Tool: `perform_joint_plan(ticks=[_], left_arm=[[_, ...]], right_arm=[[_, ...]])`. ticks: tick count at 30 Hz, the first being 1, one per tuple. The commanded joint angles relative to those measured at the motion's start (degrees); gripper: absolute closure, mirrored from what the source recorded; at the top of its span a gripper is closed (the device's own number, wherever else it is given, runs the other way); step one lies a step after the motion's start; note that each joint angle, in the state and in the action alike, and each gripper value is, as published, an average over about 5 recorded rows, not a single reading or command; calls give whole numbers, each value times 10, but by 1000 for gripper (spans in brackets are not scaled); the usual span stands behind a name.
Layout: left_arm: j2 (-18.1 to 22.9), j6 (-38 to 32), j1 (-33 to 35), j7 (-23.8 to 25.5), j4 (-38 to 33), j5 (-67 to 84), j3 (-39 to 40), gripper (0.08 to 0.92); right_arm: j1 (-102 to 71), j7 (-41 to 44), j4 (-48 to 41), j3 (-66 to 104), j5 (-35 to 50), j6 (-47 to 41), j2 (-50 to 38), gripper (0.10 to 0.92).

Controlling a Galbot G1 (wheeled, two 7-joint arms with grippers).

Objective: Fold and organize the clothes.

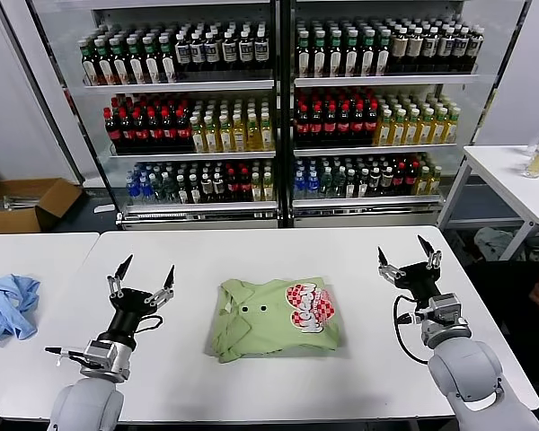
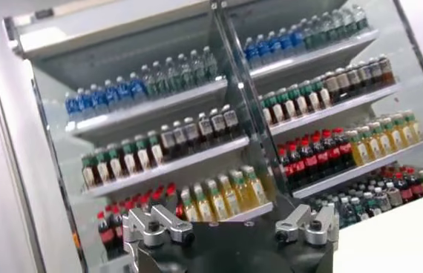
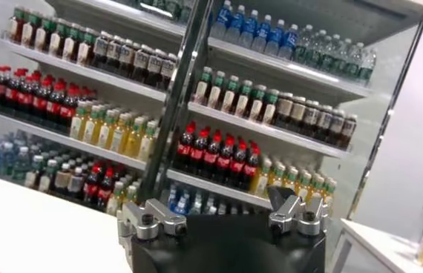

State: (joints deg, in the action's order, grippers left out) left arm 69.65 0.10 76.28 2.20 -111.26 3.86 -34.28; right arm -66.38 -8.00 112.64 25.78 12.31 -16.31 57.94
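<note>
Polo shirt point(image 1: 277, 318) lies folded mid-counter point(image 1: 359, 256), nearer the front edge, long axis running left-right between the arms; left end effector point(image 1: 145, 275) and right end effector point(image 1: 407, 252) both spread wide, empty, raised off the counter, roughly equally near, so either arm could reach inward.

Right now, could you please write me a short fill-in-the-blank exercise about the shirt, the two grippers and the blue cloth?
1. The green polo shirt lies ____ on the white table.
2. Both the left gripper and the right gripper have their fingers ____.
3. The light blue cloth lies on the robot's ____ side.

Missing words: folded; open; left.
</note>
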Motion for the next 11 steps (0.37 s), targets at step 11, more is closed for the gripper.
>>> perform_joint_plan(ticks=[11], left_arm=[[-17, 40, -45, -5, 17, 73, 3, 177]], right_arm=[[20, 5, -68, 7, -16, 39, 16, 203]])
